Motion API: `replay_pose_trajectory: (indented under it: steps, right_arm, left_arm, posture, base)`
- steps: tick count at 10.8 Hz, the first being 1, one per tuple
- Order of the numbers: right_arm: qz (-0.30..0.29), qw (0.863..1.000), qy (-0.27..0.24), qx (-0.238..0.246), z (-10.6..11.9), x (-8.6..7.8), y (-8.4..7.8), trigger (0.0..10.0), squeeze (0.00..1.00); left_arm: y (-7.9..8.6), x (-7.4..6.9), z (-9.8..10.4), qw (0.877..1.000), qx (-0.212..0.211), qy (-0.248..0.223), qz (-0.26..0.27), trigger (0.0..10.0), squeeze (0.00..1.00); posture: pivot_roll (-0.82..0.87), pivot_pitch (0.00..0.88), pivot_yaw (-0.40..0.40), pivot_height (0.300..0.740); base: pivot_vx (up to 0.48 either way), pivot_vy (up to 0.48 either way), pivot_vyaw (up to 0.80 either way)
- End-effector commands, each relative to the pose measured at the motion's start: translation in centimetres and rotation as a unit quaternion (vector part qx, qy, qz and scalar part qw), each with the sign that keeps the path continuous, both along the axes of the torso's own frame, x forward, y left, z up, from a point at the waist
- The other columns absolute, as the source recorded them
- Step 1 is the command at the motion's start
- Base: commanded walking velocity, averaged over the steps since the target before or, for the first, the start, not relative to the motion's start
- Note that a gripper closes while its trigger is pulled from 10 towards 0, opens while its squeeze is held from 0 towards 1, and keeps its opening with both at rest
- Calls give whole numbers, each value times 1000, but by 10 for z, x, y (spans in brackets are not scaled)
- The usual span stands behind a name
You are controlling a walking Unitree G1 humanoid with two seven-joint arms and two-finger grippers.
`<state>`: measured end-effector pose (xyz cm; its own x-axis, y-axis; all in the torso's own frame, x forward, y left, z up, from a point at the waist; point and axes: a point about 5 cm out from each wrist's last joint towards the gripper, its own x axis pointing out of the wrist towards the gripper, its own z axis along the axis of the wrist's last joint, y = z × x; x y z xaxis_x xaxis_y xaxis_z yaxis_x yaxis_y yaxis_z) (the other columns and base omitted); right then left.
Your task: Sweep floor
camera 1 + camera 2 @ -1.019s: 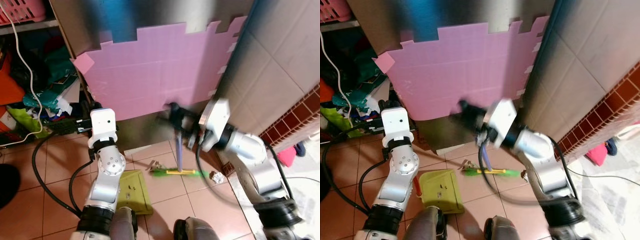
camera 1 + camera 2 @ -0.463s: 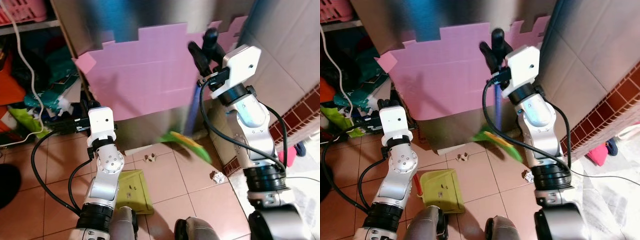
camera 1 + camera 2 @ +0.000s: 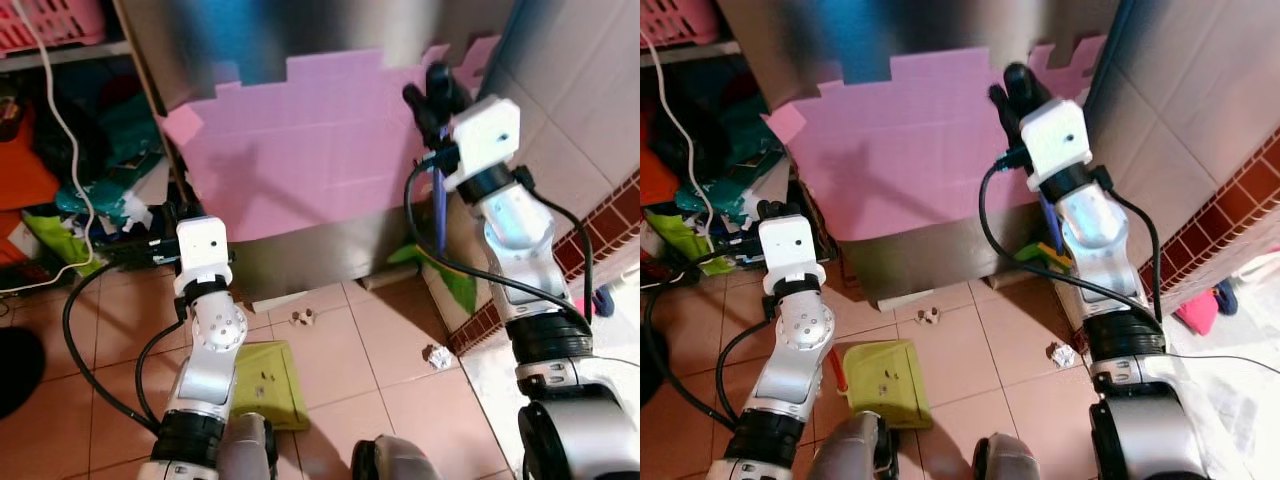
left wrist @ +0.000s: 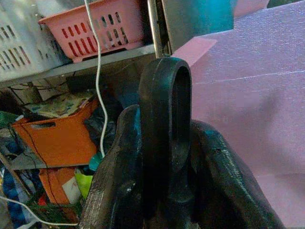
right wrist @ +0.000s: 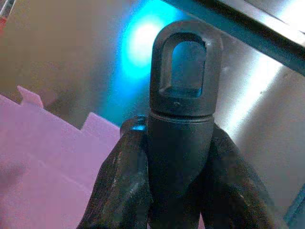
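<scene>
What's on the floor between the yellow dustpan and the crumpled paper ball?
Mostly bare tiles. In the left eye view, the stretch from the dustpan to the paper ball holds nothing; a small scrap lies farther back, nearer the metal panel.

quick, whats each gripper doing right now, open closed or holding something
Left gripper: closed on the dustpan handle.
Right gripper: closed on the broom handle, raised in front of the pink foam mat.
</scene>
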<state>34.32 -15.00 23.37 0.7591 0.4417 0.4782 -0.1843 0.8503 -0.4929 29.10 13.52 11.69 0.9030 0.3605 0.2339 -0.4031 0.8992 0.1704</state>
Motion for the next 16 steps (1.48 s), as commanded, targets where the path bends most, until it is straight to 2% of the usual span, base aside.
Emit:
replay_pose_trajectory:
  steps: [1, 2, 3, 5, 7, 11, 14, 15, 16]
  right_arm:
    - [-31, 998, -32, -39, 6, 0, -17, 10000, 0]
    - [-53, 998, -15, -41, -5, 0, -27, 10000, 0]
    - [-77, 996, 38, -8, -23, 1, -40, 10000, 0]
    - [-92, 994, 61, 8, -37, -2, -43, 10000, 0]
    - [-93, 995, 36, 0, -38, -5, -40, 10000, 0]
    - [-112, 993, 8, -30, -40, -8, -42, 10000, 0]
    - [-164, 985, -20, -56, -38, -11, -52, 10000, 0]
    - [-187, 979, -17, -72, -40, -10, -57, 10000, 0]
    - [-203, 976, 8, -82, -47, -8, -61, 10000, 0]
  left_arm:
    - [3, -5, -12, 1000, 5, 29, 1, 10000, 0]
    - [3, -7, -12, 1000, 6, 30, -3, 10000, 0]
    - [2, -9, -14, 999, 4, 32, -10, 10000, 0]
    - [0, -8, -13, 999, 3, 32, -16, 10000, 0]
    - [-1, -7, -11, 999, 2, 31, -22, 10000, 0]
    - [0, -10, -12, 999, 4, 33, -22, 10000, 0]
    - [-2, -11, -13, 999, 3, 35, -30, 10000, 0]
    - [-4, -11, -13, 999, 1, 35, -32, 10000, 0]
    - [-5, -10, -13, 999, 1, 35, -34, 10000, 0]
  posture:
    - [-50, 83, -2, 740]
    - [-48, 84, 1, 740]
    - [-48, 87, 4, 740]
    - [-53, 90, 10, 740]
    - [-50, 91, 11, 740]
    - [-43, 93, 12, 740]
    - [-49, 96, 15, 740]
    - [-52, 97, 13, 740]
    - [-50, 98, 12, 740]
  base:
    - [0, 0, 0]
    - [0, 0, 0]
    - [0, 0, 0]
    - [0, 0, -400]
    - [0, 0, -800]
    - [0, 0, 0]
    - [0, 0, 0]
    - [0, 0, 0]
    - [0, 0, 0]
